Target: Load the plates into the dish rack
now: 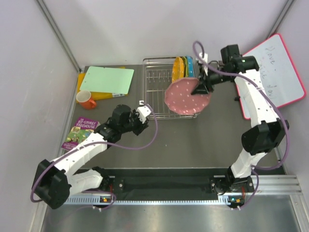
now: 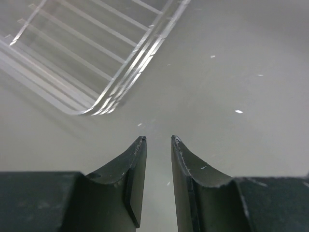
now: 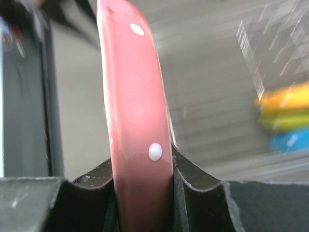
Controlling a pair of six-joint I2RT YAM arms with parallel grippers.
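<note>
We see the pink plate (image 1: 186,96) held up in the air above the near right part of the dish rack (image 1: 155,92), its dotted face tilted towards the overhead camera. The right gripper (image 1: 200,87) grasps it by the far right part of its rim. In the right wrist view the plate (image 3: 135,121) stands edge-on between the two black fingers (image 3: 193,179), which press on it from both sides, so that gripper (image 3: 142,162) is clamped on the plate.

Three more plates stand upright in the far right end of the rack, packed close side by side: the orange plate (image 1: 178,68) on the left, the yellow-green plate (image 1: 184,67) in the middle, and the blue plate (image 1: 190,65) on the right. The right wrist view shows them blurred, orange (image 3: 285,99) over yellow-green (image 3: 282,121) over blue (image 3: 289,141). The rest of the rack holds nothing that we can make out.

The left gripper (image 1: 141,108) sits low, just off the rack's near left corner. In its wrist view we see its jaws (image 2: 158,140) parted by a narrow gap with nothing between them, only bare grey table (image 2: 231,72) below, and the rack's rounded corner (image 2: 104,104) just ahead.

Left of the rack lies a green cutting board (image 1: 108,79), an orange cup (image 1: 87,99) stands at its near left corner, and a book (image 1: 79,133) lies nearer the arms. A whiteboard (image 1: 277,72) leans at the right edge.
</note>
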